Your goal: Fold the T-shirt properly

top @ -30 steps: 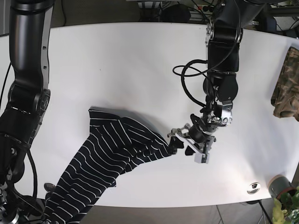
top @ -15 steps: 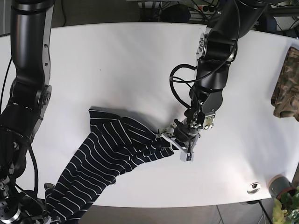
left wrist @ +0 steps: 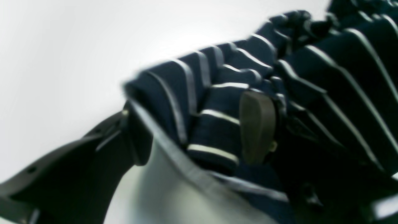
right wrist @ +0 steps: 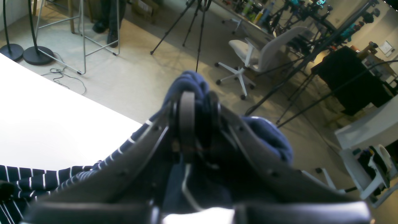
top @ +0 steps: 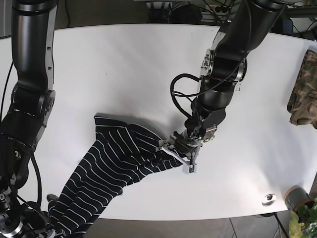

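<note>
High above the near edge of the white table (top: 124, 59), in the corner, the right gripper (right wrist: 194, 124) is clamped on a bunched fold of the navy striped T-shirt (top: 119, 163). Blue cloth bulges up between and around its fingers, and that end of the shirt is held up in the air, well above the table, probably so the cloth can be drawn taut from the other side.

Further in, toward the table's middle, the shirt lies in a crumpled diagonal band, one corner flat on the tabletop and the rest rucked into ridges. The left gripper (top: 179, 151) sits at its far bunched edge. Up close, striped folds lie between its jaws, with one dark finger pad (left wrist: 257, 126) against the cloth, though I cannot tell if it has closed on it. I would guess it means to take that edge and spread the shirt.

Far off at the table's side lies a camouflage cloth (top: 303, 91), well apart.
</note>
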